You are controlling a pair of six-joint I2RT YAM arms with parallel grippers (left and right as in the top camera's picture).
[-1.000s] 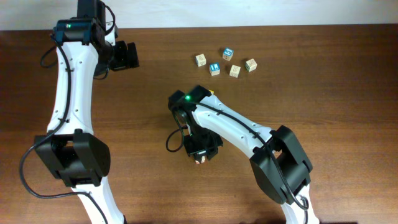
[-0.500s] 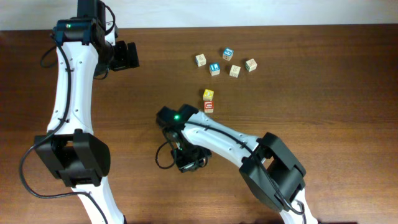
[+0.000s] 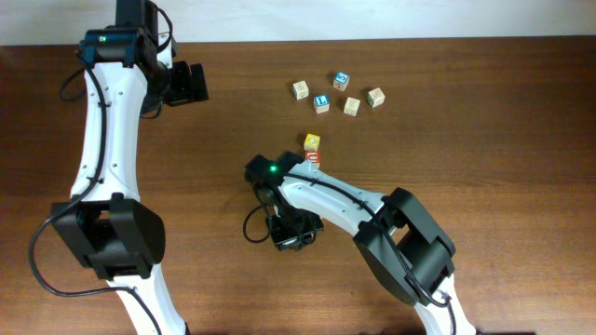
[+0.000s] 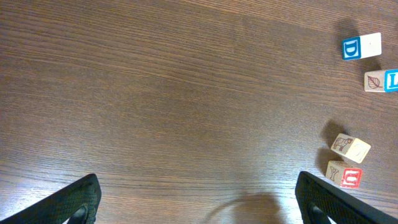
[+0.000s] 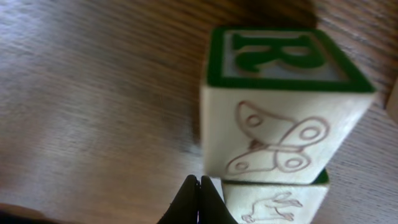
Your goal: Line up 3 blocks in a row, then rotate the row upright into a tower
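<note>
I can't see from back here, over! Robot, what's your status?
Left gripper open, off aside. Right gripper shut, empty, tips beside green-R block. Another block close beside it.

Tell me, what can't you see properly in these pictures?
- Overhead: the right gripper and the green R block are hidden under the right arm's wrist.
- Right wrist: the lower block is cut off by the bottom edge.
- Left wrist: the leaf block is cut by the right edge.
- Overhead: the yellow block has a letter too small to read.
</note>
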